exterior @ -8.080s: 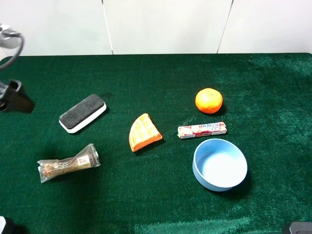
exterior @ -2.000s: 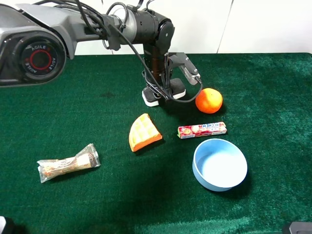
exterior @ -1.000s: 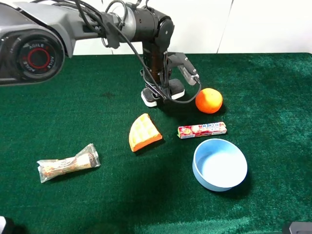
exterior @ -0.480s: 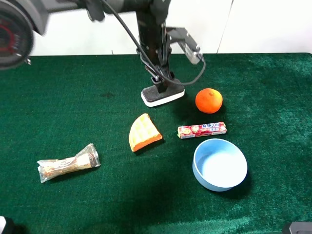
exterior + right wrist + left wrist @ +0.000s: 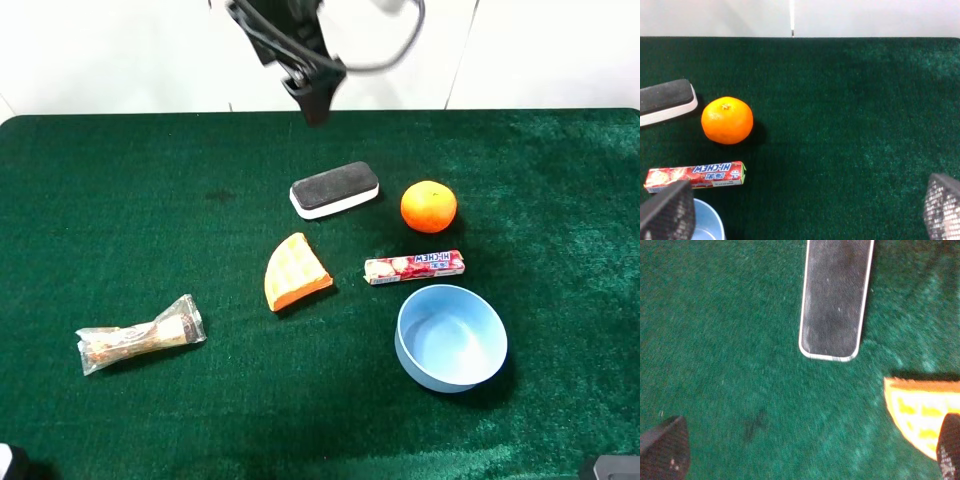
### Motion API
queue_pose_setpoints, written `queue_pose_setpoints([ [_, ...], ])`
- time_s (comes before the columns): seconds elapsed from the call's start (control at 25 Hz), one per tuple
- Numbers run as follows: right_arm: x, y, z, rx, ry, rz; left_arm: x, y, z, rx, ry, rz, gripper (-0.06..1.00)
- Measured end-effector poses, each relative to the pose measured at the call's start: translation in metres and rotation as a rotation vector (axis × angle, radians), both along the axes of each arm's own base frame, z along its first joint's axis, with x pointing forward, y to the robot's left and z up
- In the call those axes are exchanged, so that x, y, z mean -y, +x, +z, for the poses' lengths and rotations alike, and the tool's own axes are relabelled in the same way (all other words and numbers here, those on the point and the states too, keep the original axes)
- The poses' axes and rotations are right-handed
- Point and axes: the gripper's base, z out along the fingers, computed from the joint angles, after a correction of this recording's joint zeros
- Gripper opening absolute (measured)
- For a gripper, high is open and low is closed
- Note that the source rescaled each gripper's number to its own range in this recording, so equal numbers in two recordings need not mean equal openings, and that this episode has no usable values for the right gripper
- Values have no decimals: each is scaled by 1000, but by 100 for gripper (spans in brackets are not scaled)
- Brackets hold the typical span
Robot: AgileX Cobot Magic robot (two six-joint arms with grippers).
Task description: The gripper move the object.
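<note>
The board eraser (image 5: 335, 188), black felt top on a white base, lies flat on the green cloth just left of the orange. It also shows in the left wrist view (image 5: 835, 295) and at the edge of the right wrist view (image 5: 665, 100). My left gripper (image 5: 315, 105) hangs high above the table's back edge, behind the eraser and clear of it. In the left wrist view the left gripper (image 5: 805, 450) has its fingertips (image 5: 662, 450) wide apart and holds nothing. My right gripper (image 5: 805, 215) is open and empty above the table's right side.
An orange (image 5: 429, 206) sits right of the eraser. A red-and-white candy roll (image 5: 414, 266) and a blue bowl (image 5: 450, 337) lie in front of it. An orange waffle wedge (image 5: 296, 272) is in the middle, and a clear-wrapped snack bar (image 5: 140, 335) at the front left.
The eraser went from the table's left side to beside the orange. In the last second my left gripper let go of it and rose up and back. The eraser stays put.
</note>
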Motion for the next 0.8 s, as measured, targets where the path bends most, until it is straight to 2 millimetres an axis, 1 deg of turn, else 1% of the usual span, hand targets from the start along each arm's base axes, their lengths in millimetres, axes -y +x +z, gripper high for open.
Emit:
queue_pose_setpoints([
  [0.12,0,0,0,0,0,0,-19,-24,22,5,-20,44,100],
  [0.16,0,0,0,0,0,0,-26,-32,24,-3,-18,61,100],
  [0.2,0,0,0,0,0,0,-34,-42,31,-1,-26,75,100],
  [0.36,0,0,0,0,0,0,-69,-81,38,-9,-8,133,100],
  [0.48,0,0,0,0,0,0,-96,-112,35,-21,15,171,100],
  [0.52,0,0,0,0,0,0,-105,-122,37,-18,7,187,100],
  [0.64,0,0,0,0,0,0,-131,-154,32,-26,-1,235,100],
  [0.8,0,0,0,0,0,0,-160,-192,17,-52,-20,305,100],
])
